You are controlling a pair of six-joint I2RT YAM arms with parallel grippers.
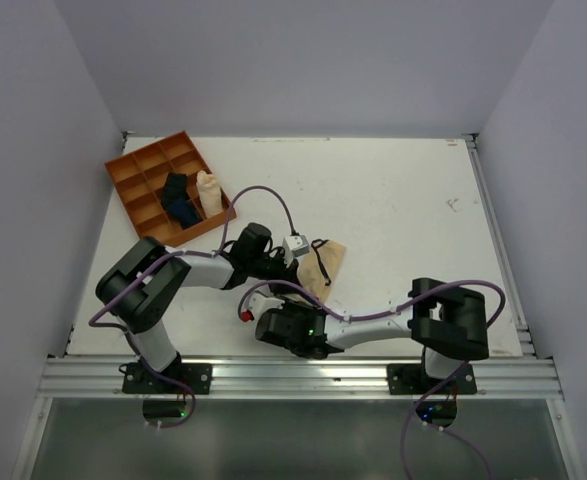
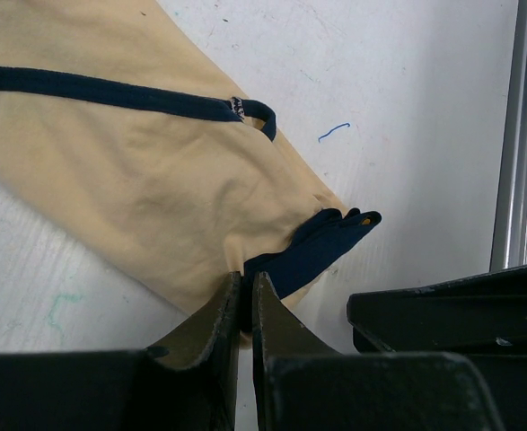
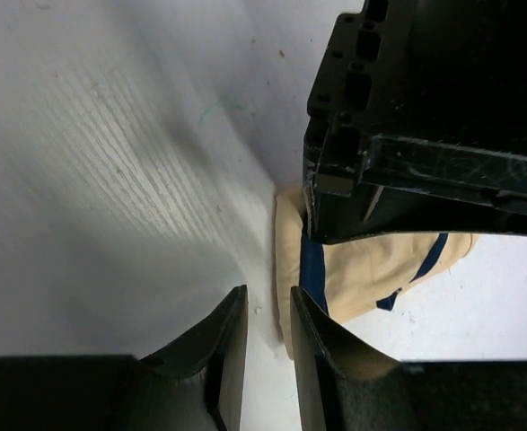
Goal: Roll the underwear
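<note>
Fingers (image 2: pixel 220 319) of the left gripper (image 2: pixel 245 283) are nearly together. I read them as nipping the near corner of the underwear (image 2: pixel 155 180), where beige cloth and dark band run into the slit between them. The right gripper (image 3: pixel 269 303) stands slightly parted over bare table (image 1: pixel 403 190), with nothing between its fingers, just beside the cloth's edge.

For room, I see wide bare board on the far and right sides. A metal rail (image 1: pixel 303 376) runs along the near edge, close behind the right gripper, and a side rail (image 1: pixel 495 230) lines the right.

The underwear lies spread near the table's middle, beige with a thin dark band across it and a crumpled dark tab at the pinched corner.

An orange tray (image 1: pixel 144 148) sits in the far left corner with a dark blue roll (image 1: pixel 178 202) and a cream roll (image 1: pixel 209 192), well apart from the cloth. Both wrists crowd together at the garment's near side.
</note>
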